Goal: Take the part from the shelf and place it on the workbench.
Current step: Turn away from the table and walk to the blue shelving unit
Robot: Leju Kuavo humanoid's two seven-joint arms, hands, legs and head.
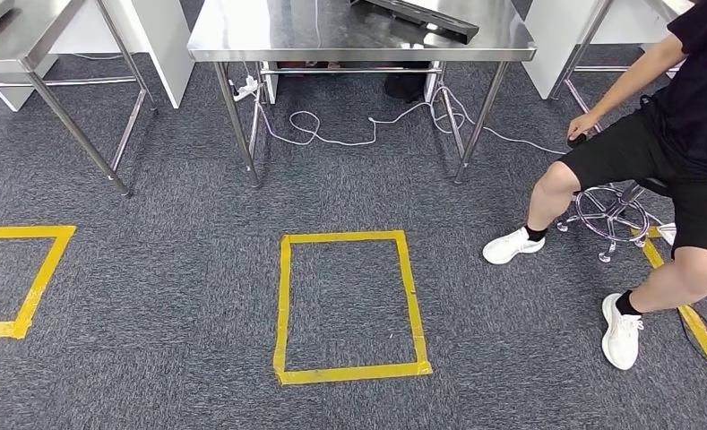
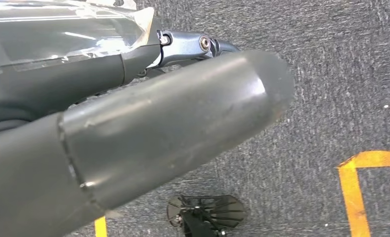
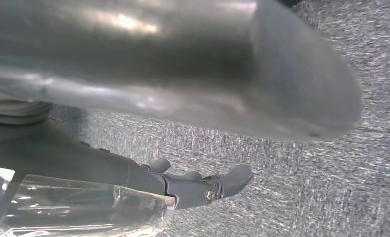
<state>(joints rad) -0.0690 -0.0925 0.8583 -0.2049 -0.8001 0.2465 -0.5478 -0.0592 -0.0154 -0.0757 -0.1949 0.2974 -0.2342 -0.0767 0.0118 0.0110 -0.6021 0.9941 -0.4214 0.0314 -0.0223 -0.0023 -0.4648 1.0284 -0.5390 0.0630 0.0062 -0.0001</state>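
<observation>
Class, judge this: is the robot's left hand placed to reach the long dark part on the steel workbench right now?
Probably not. The left hand hangs over grey carpet, while the long dark part lies on the steel workbench beyond the yellow tape square.

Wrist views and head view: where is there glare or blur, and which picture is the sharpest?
Head view: sharpest, evenly lit, with bright reflections on the steel table top. Left wrist view: the left robot hand is close and soft, with glare on its clear film, while the carpet is crisp. Right wrist view: the right robot hand is blurred with bright streaks.
</observation>
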